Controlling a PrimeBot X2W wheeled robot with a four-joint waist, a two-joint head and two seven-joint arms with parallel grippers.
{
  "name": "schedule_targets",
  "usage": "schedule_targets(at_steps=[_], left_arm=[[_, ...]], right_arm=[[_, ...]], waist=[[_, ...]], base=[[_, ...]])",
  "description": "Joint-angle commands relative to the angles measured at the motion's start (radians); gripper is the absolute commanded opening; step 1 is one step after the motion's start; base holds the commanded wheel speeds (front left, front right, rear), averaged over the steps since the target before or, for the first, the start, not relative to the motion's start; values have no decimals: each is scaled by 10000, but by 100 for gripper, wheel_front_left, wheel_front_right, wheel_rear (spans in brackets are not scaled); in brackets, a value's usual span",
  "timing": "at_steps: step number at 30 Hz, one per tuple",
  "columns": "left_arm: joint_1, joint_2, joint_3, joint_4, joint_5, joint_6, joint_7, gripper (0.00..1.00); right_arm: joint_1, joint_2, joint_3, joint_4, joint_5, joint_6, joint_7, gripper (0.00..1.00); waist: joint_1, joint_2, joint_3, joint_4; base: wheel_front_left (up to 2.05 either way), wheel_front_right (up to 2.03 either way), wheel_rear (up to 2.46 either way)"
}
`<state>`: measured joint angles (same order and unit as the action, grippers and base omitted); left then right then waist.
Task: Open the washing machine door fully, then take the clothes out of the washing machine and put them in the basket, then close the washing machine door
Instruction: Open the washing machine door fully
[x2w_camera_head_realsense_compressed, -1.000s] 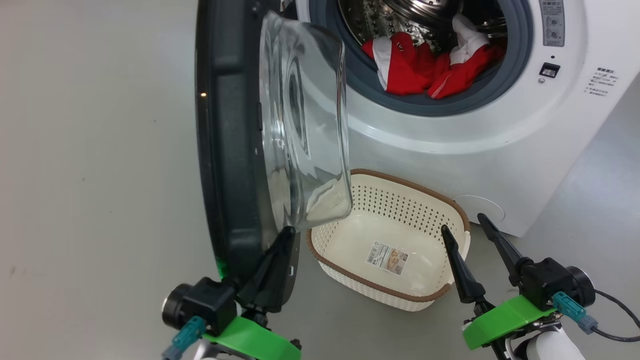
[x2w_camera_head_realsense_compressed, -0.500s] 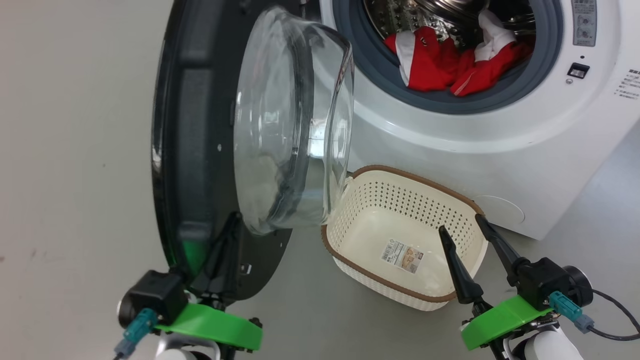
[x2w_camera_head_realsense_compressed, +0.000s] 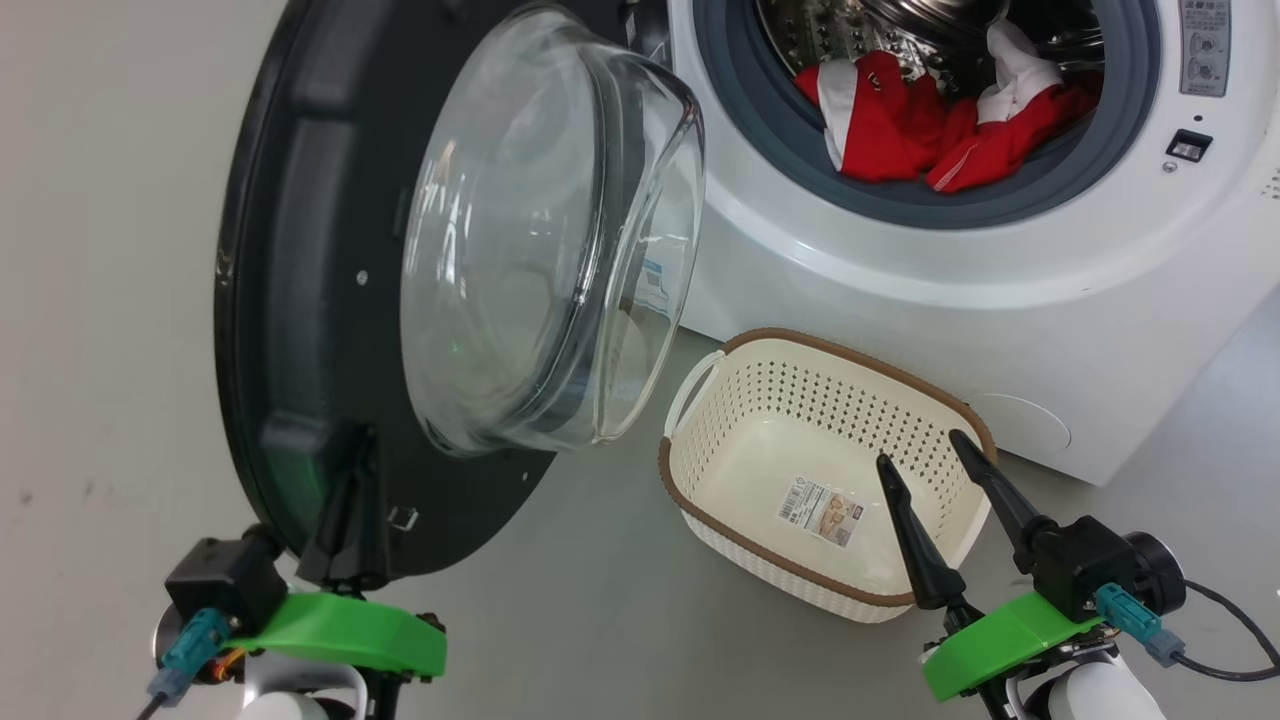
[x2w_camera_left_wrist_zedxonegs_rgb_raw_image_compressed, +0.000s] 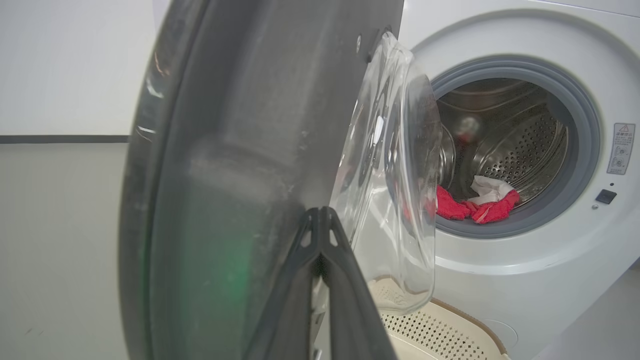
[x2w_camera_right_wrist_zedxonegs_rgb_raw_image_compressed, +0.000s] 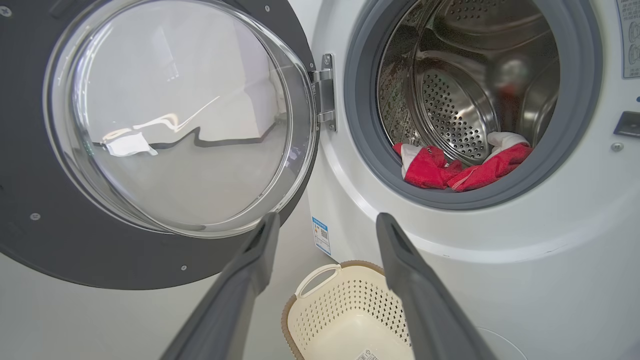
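The washing machine (x2w_camera_head_realsense_compressed: 900, 300) stands open with the red and white clothes (x2w_camera_head_realsense_compressed: 930, 130) lying at the drum's front lip. The washing machine door (x2w_camera_head_realsense_compressed: 300, 300) is swung out to the left, its glass bowl (x2w_camera_head_realsense_compressed: 540, 240) bulging toward me. My left gripper (x2w_camera_head_realsense_compressed: 362, 440) is shut, its fingertips resting against the door's black inner face near the bottom edge; in the left wrist view the left gripper (x2w_camera_left_wrist_zedxonegs_rgb_raw_image_compressed: 320, 211) lies against the door (x2w_camera_left_wrist_zedxonegs_rgb_raw_image_compressed: 225, 150). My right gripper (x2w_camera_head_realsense_compressed: 918, 448) hangs open above the near right corner of the basket (x2w_camera_head_realsense_compressed: 672, 478). The right gripper (x2w_camera_right_wrist_zedxonegs_rgb_raw_image_compressed: 327, 220) holds nothing.
The basket (x2w_camera_right_wrist_zedxonegs_rgb_raw_image_compressed: 320, 305) sits on the grey floor just before the machine, below the opening, with a paper label (x2w_camera_head_realsense_compressed: 822, 510) inside. The door hinge (x2w_camera_right_wrist_zedxonegs_rgb_raw_image_compressed: 325, 90) is on the opening's left side. Bare floor stretches to the left of the door.
The door has swung further open to the left, and my left gripper has moved left along with it. The head view has shifted. The right gripper has stayed open over the basket.
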<state>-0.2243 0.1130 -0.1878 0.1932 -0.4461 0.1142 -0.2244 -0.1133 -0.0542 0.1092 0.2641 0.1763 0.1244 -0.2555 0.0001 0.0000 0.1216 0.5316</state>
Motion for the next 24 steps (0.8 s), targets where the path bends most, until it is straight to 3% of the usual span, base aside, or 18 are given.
schedule_targets(at_steps=[1, 18, 24], left_arm=[[-237, 357, 555, -66, -33, 184, -6, 0], [-1427, 429, 2270, 1743, -703, 105, -363, 0], [-1943, 440, 2789, 2051, 18, 136, -370, 0]], right_arm=[[-427, 39, 221, -205, -113, 63, -63, 100], [-741, 39, 382, -175, -386, 63, -63, 100], [-844, 39, 314, -105, -581, 63, -63, 100]], waist=[[0, 0, 17, 6], [0, 0, 592, -168], [0, 0, 802, -187]], base=[[0, 0, 0], [0, 0, 0], [0, 0, 0]])
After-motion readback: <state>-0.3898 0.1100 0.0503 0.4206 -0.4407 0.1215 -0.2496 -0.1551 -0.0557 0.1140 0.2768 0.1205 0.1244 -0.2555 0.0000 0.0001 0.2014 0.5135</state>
